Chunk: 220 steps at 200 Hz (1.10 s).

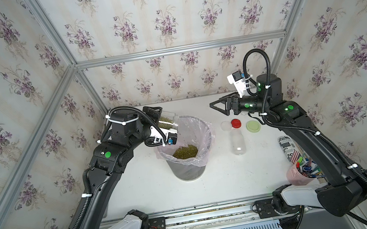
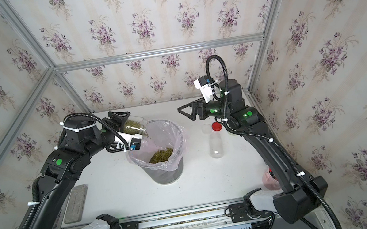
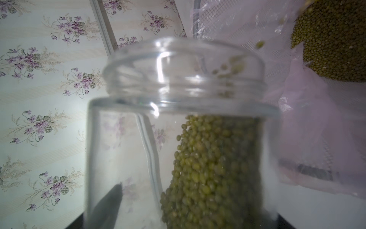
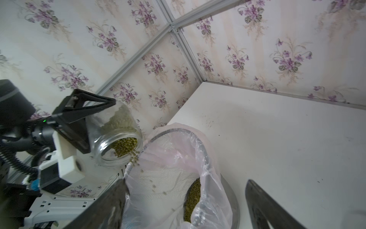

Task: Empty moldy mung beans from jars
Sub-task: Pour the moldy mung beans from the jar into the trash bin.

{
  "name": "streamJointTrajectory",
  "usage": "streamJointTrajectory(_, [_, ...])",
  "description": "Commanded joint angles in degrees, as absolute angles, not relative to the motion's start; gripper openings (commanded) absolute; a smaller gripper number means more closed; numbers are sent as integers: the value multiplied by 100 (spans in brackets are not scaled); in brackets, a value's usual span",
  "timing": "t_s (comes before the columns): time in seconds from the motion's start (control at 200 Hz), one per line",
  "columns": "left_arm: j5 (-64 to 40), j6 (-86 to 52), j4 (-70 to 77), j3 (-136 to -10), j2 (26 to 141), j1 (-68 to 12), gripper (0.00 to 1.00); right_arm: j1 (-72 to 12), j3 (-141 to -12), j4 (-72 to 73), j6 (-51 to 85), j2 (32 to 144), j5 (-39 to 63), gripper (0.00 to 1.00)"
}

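Nearest the front edge of the bench, well to the right-arm side of the mesh bin (image 1: 190, 172), stand a pink pen cup (image 1: 296, 175) and a printed can (image 1: 287, 146), both clear of the work. The bin is lined with pinkish plastic and holds a heap of mung beans (image 1: 185, 151). Just beyond it on that side an empty jar (image 1: 237, 141) lies on its side. Past that are a white lid (image 1: 226, 126), a red lid (image 1: 235, 123) and a green lid (image 1: 253, 126), likely parked there out of the pour's way. At the bin's far rim the left pincer (image 4: 99, 125) is clamped on an open jar (image 1: 169, 121), tipped with its mouth lower than its base and hanging over the liner, so the contents slide out by their own weight. The right pincer (image 4: 186, 181) hovers beyond the bin with its jaws apart and nothing in them, apparently waiting. Both top views show only the heap and the tilt. The right wrist view catches falling beans (image 4: 136, 158) leaving the lip and dropping along the liner. The left wrist view shows the remaining beans (image 3: 213, 168) banked against one wall, the neck nearly clear. The green lid appears in a top view only, hidden by the right arm elsewhere. I cannot find a third jar.
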<state>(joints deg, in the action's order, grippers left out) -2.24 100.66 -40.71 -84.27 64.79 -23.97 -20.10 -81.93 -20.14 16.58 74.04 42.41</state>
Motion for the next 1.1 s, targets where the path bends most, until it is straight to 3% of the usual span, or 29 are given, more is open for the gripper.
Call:
streamJointTrajectory(0.0, [91, 10781, -3895, -8532, 6512, -2442, 0, -2121, -8371, -1475, 1678, 7537, 5079, 91])
streamJointTrajectory(0.33, [641, 11155, -3990, -8664, 6565, -2892, 0, -2771, -9329, -2221, 887, 8225, 5262, 91])
streamJointTrajectory(1.094, [1607, 11601, -3968, -8477, 6696, -3435, 0, -2936, -9108, -2286, 675, 8244, 5106, 91])
